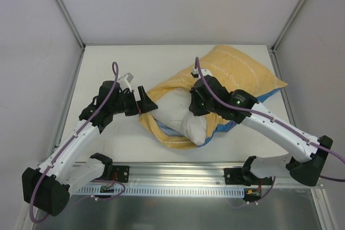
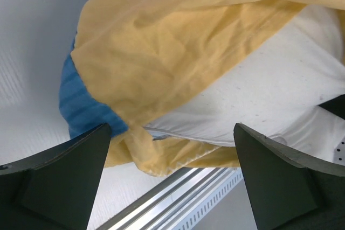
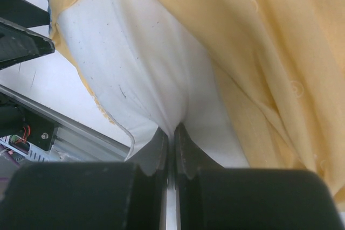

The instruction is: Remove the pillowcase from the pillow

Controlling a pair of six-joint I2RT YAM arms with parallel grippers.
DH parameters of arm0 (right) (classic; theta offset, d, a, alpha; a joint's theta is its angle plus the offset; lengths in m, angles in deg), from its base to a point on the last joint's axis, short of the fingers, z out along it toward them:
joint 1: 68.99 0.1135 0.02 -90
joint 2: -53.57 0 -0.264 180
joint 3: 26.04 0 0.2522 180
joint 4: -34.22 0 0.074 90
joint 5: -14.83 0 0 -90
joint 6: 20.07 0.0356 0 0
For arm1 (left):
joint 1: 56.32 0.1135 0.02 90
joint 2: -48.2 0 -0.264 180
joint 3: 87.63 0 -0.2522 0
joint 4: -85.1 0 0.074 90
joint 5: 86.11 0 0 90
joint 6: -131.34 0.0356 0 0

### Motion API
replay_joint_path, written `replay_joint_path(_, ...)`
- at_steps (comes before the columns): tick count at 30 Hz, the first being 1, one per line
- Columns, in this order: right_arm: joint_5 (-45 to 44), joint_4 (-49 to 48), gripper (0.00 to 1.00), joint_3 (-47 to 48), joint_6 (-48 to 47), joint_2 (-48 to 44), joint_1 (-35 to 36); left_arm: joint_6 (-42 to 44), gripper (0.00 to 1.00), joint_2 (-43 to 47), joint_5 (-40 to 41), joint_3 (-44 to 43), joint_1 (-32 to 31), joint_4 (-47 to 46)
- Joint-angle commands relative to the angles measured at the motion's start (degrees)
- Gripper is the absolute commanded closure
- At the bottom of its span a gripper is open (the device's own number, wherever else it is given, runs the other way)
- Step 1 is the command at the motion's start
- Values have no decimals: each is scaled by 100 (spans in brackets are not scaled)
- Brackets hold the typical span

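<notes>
The white pillow (image 1: 186,112) sticks part way out of the yellow-orange pillowcase (image 1: 237,68), whose blue striped face shows at the edges (image 2: 81,100). My right gripper (image 3: 173,131) is shut on a pinch of the pillow's white cloth (image 3: 140,74), near the middle of the pillow (image 1: 197,100). My left gripper (image 1: 144,100) stands open just left of the pillowcase's open mouth, nothing between its fingers (image 2: 64,171). In the left wrist view the yellow pillowcase hem (image 2: 156,160) hangs loose below the pillow (image 2: 269,90).
An aluminium rail (image 1: 178,173) runs along the table's near edge, just in front of the pillow. Frame posts rise at the back corners (image 1: 64,9). White table surface (image 1: 108,63) lies to the left and behind the pillow.
</notes>
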State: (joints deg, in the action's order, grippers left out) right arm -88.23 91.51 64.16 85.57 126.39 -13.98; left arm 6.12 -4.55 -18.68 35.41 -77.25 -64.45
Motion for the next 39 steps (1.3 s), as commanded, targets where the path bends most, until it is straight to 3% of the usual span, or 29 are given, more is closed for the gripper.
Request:
replay_joint_path(1,-74,-99,99,213,106,-391,-77,384,1,-147,-222,48,-8,-69)
replay_joint_path(7,-188,94,99,345,36,-663,-183,437,17,-148,112,84,-8,-69)
replay_joint_path(11,-320,261,99,398,-34,-839,-236,437,52,-183,331,-30,-8,-69)
replay_joint_path(12,-346,322,99,389,-43,-883,-279,429,66,-183,375,-57,1,-43)
replay_joint_path(14,-399,384,99,380,-61,-980,-323,428,77,-192,481,-101,1,-17)
replay_joint_path(15,-417,445,99,371,-70,-1015,-367,446,87,-200,507,-144,18,10)
replay_joint_path(18,-452,533,99,319,-87,-1199,-420,490,100,-244,613,-276,53,115)
replay_joint_path(26,-593,850,99,99,-61,-1656,-473,420,100,-490,727,-671,238,177)
replay_joint_path(32,-399,596,99,-174,27,-2236,-473,437,100,-1640,552,-1172,247,116)
replay_joint_path(39,56,227,99,-366,220,-2175,-464,253,100,-3065,60,-1990,247,-340)
